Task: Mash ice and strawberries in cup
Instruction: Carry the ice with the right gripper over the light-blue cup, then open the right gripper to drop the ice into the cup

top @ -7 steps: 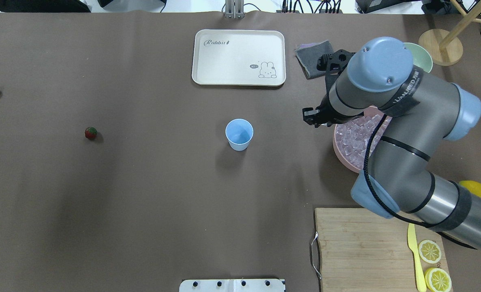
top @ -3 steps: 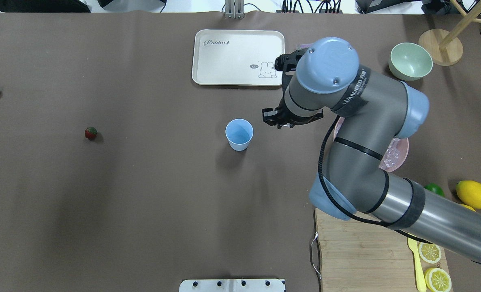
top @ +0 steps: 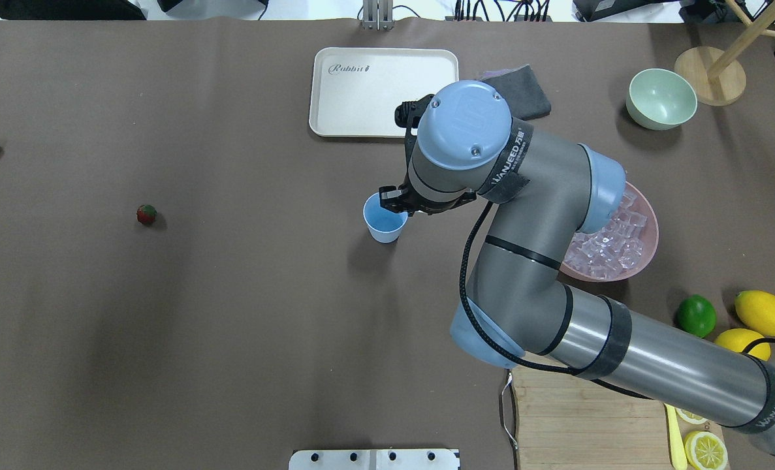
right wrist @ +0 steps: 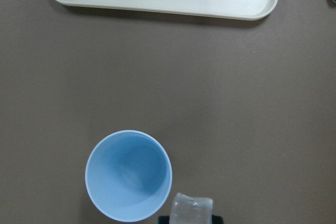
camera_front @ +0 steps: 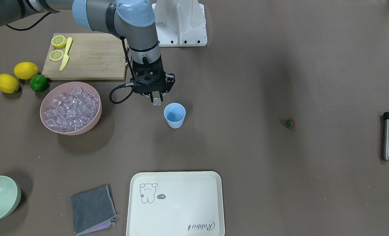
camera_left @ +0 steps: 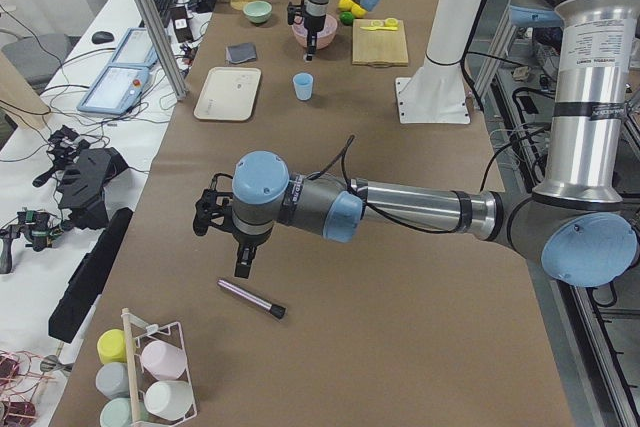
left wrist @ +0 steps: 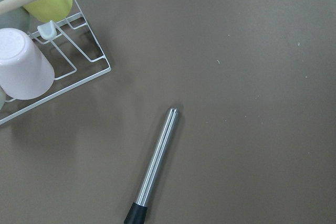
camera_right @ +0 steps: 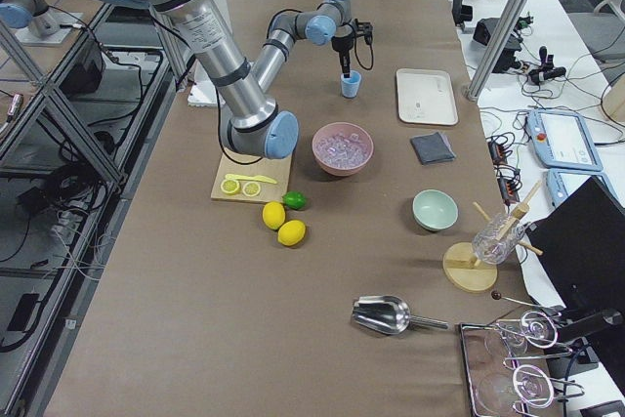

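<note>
Right gripper (camera_front: 157,99): clamped on one ice cube (right wrist: 192,209).
Cup (right wrist: 128,176): set just to the robot's left of the cube; its mouth is not yet reached.

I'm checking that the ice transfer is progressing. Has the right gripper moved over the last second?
Yes. In the overhead view the right gripper, holding an ice cube, has travelled left from the pink bowl to the cup's rim.
</note>
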Robot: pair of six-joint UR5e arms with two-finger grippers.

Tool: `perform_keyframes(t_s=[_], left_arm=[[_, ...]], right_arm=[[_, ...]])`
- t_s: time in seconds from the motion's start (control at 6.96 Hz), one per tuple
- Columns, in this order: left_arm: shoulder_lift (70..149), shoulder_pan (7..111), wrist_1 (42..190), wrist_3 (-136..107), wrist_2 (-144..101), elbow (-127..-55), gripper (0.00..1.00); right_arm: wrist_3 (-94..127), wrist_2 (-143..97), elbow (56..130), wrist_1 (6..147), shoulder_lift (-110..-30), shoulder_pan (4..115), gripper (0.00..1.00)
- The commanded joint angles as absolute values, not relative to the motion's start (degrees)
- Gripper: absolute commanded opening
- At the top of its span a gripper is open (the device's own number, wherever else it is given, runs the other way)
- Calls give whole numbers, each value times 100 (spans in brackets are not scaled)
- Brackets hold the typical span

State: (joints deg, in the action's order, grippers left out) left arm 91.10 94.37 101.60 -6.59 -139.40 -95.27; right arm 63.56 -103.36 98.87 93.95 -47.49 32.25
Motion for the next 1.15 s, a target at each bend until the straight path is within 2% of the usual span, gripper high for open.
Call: perform_keyframes(t_s=[0.0, 0.29, 0.57, 0.72, 0.86, 1.01], left_arm=[[9097, 9439, 10160, -659, -13939, -9519, 98], [9088, 9448, 10151, -659, -13939, -9519, 98], [9088, 9448, 10151, -650, -13948, -9457, 98], [9088, 9448, 10151, -650, -13940, -9431, 98], [9088, 9448, 10151, -642, -13931, -9422, 98], [9088, 9448, 10151, -642, -13939, -9422, 98]], right_arm=[[6783, -10266, 9214, 8661, -4431, 3086, 0], [6776, -10056, 9106, 8552, -4412, 2980, 0], [6759, -9932, 9035, 8404, -4438, 2971, 8], [6802, -9940, 9044, 8141, -4473, 2962, 23], [6846, -9923, 9044, 8104, -4500, 2953, 86], [6838, -9923, 9105, 8104, -4657, 2953, 98]])
